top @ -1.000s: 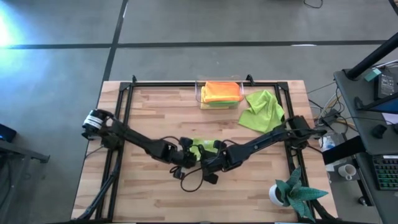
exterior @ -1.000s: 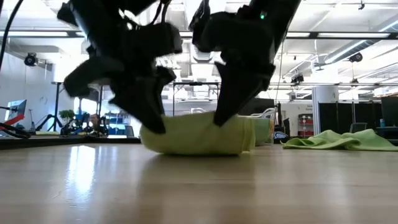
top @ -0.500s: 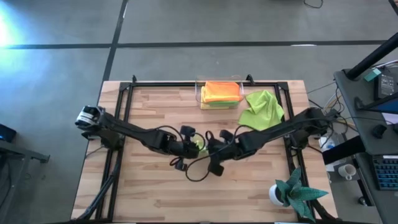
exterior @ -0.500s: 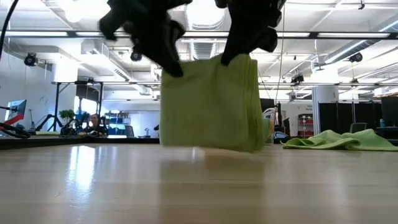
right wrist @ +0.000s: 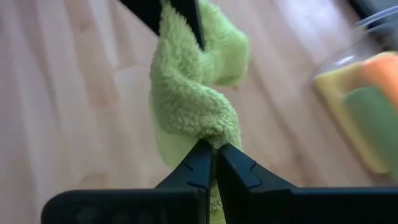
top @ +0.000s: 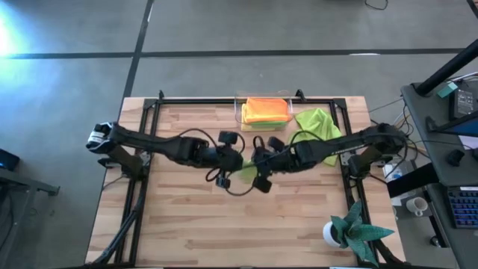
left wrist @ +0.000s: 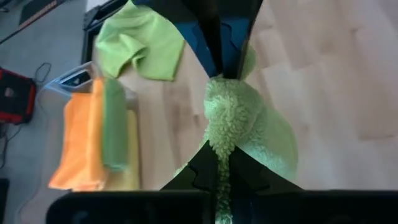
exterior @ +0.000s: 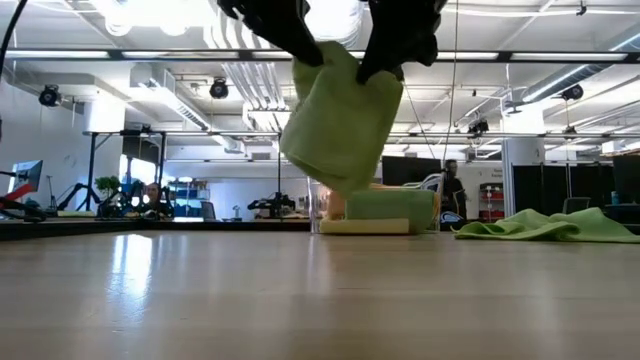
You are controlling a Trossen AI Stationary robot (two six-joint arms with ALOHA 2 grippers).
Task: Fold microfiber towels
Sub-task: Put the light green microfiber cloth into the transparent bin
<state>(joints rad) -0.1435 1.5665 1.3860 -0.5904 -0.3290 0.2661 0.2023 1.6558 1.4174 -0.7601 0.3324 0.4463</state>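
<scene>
Lifted clear of the table since a second ago, when it lay as a squat bundle on the wood under both claws, the folded lime towel [exterior: 340, 120] now hangs in the air, and both arms have swung toward the clear plastic bin [top: 263, 112]. From above, the left gripper [top: 234, 159] and the right gripper [top: 258, 159] meet near the middle of the table [top: 172, 224], almost touching, with only a sliver of green showing between and just below them (the arms cover the rest). The level camera gives what the overhead one hides: the towel droops beneath the two claws, its lower edge well off the wood.

Each wrist camera shows its own claw pinched tight on a top edge of the towel, with the other claw's fingertips clamped on the fleece just beyond; the left wrist view has the pile [left wrist: 239, 124] bunched between them, the right wrist view shows it twisted.

Beyond the claws, the bin holds the orange towel [top: 267, 107] on top of the yellow towel [top: 246, 117], and the left wrist view adds a green folded towel [left wrist: 114, 124] lying along the orange one. Beside the bin, on the right arm's side, a crumpled lime towel [top: 317, 125] lies loose on the wood. In front of the right arm, at the table's corner, stands the teal plant [top: 351, 230]
</scene>
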